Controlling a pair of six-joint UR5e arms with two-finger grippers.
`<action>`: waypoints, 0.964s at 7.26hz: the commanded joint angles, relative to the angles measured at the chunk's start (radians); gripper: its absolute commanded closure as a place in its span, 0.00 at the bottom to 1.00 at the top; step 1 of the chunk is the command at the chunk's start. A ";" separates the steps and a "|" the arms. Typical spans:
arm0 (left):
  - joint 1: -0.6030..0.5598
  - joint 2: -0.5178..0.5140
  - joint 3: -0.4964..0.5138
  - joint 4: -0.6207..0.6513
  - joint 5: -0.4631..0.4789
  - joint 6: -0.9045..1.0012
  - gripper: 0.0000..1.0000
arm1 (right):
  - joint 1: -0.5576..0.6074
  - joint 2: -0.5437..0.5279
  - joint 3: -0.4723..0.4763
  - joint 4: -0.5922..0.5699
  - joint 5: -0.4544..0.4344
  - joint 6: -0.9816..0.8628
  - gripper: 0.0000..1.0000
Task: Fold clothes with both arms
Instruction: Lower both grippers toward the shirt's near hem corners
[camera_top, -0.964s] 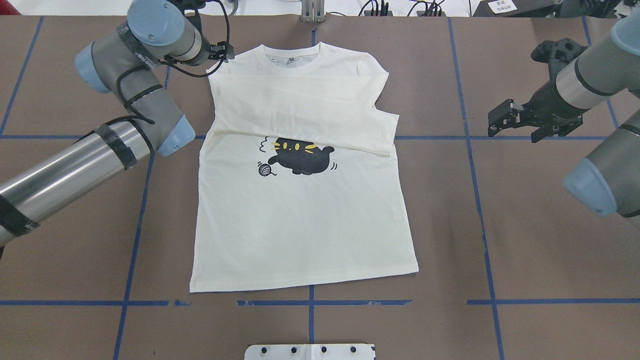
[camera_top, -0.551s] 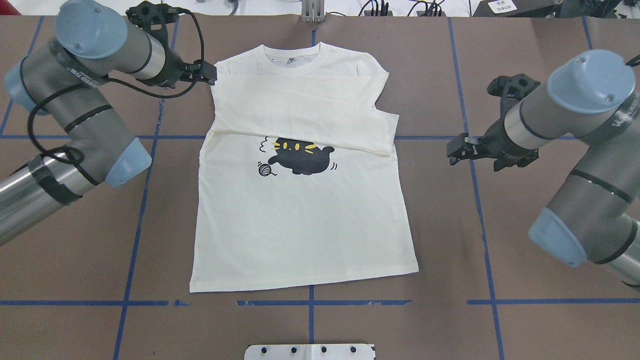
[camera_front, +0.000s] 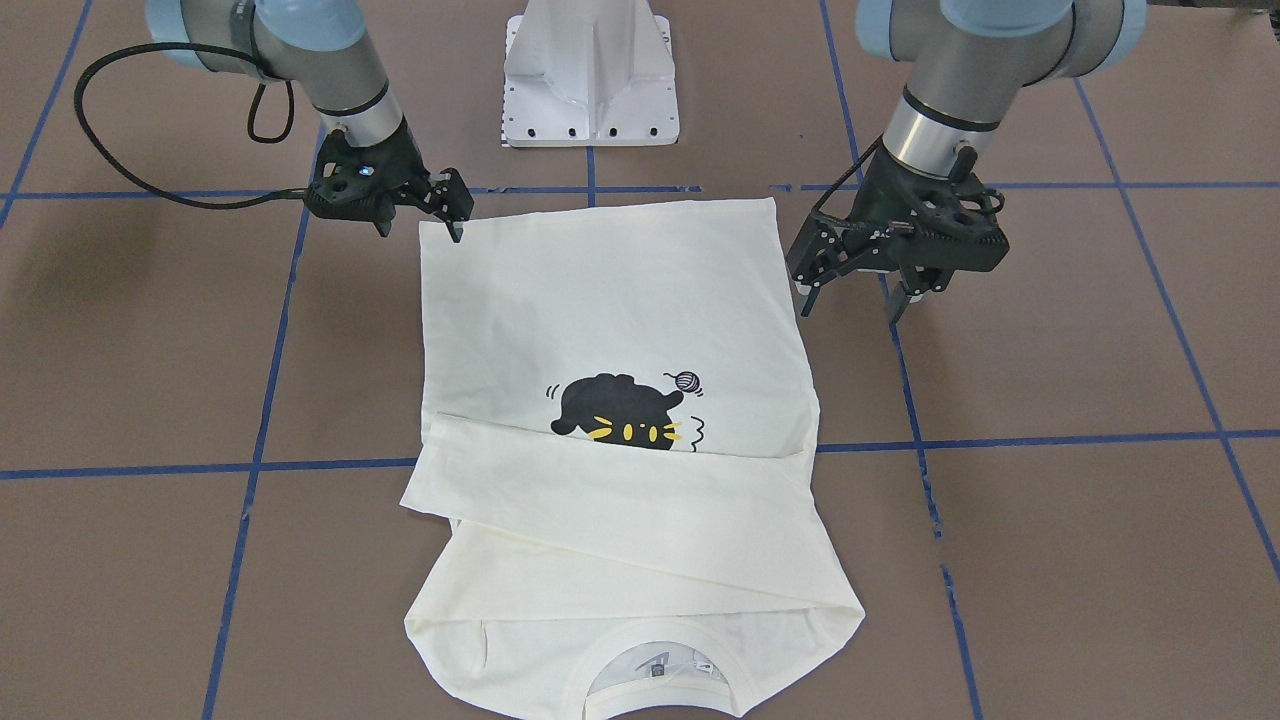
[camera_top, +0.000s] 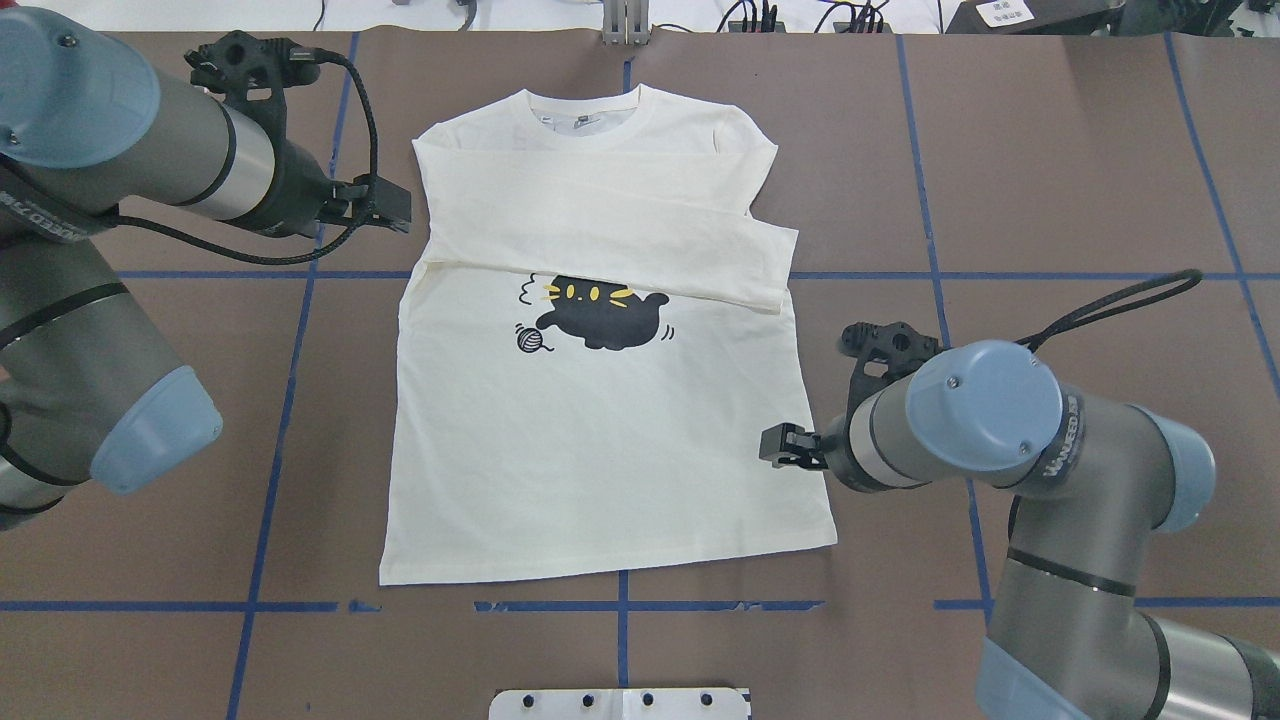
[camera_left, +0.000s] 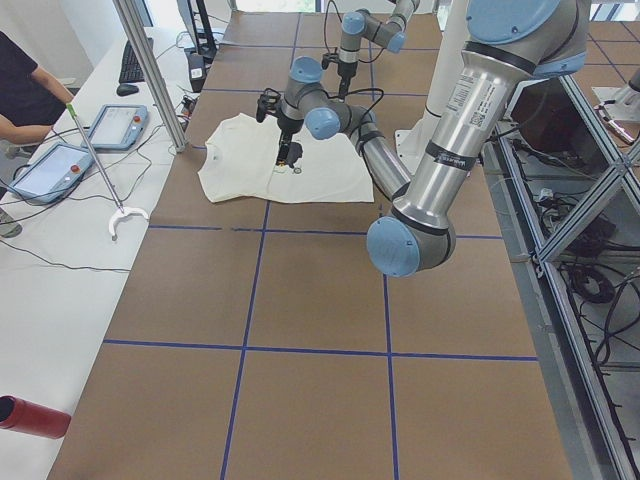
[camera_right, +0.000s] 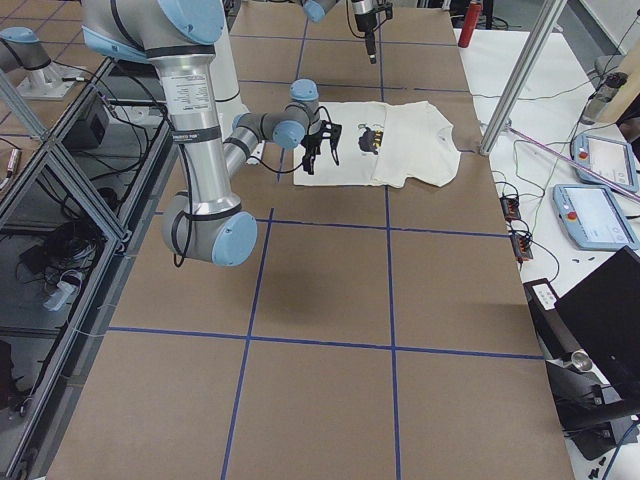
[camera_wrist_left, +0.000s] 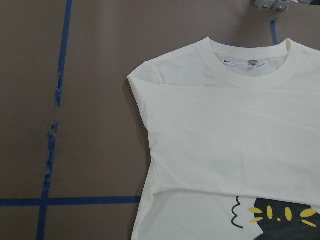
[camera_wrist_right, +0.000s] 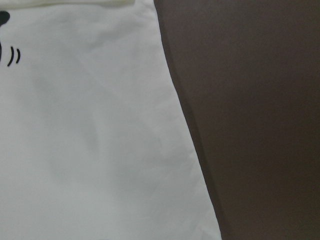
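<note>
A cream-white long-sleeved shirt with a black cat print (camera_top: 600, 440) is laid flat on the brown worktop (camera_top: 1080, 150). Its sleeves are folded across the chest and its collar is at the far side. The left hand (camera_front: 848, 312) is held spread, raised, left of the shirt. The right hand (camera_front: 420, 235) is spread beside the right edge, near the hem.

The folded sleeve (camera_top: 610, 250) lies over the shirt (camera_top: 600, 450) and hides the top of the cat print (camera_top: 600, 315). From above, the right gripper (camera_top: 785, 446) at the shirt's right edge is mostly behind its own arm. Only a black tip peeks out, and I cannot tell if it touches the cloth. The front view cuts off the shirt's collar (camera_front: 655, 637) at the bottom. The label (camera_top: 583, 120) inside the collar is too small to read. The right wrist view shows a close view of the shirt's side.
</note>
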 joint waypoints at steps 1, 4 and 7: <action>0.008 -0.003 -0.010 0.006 0.003 -0.006 0.00 | -0.087 -0.003 -0.031 0.010 -0.040 0.051 0.00; 0.042 -0.009 -0.010 0.005 0.008 -0.028 0.00 | -0.092 -0.022 -0.057 0.010 -0.037 0.066 0.00; 0.042 -0.013 -0.010 0.003 0.006 -0.028 0.00 | -0.092 -0.024 -0.083 0.009 -0.032 0.066 0.01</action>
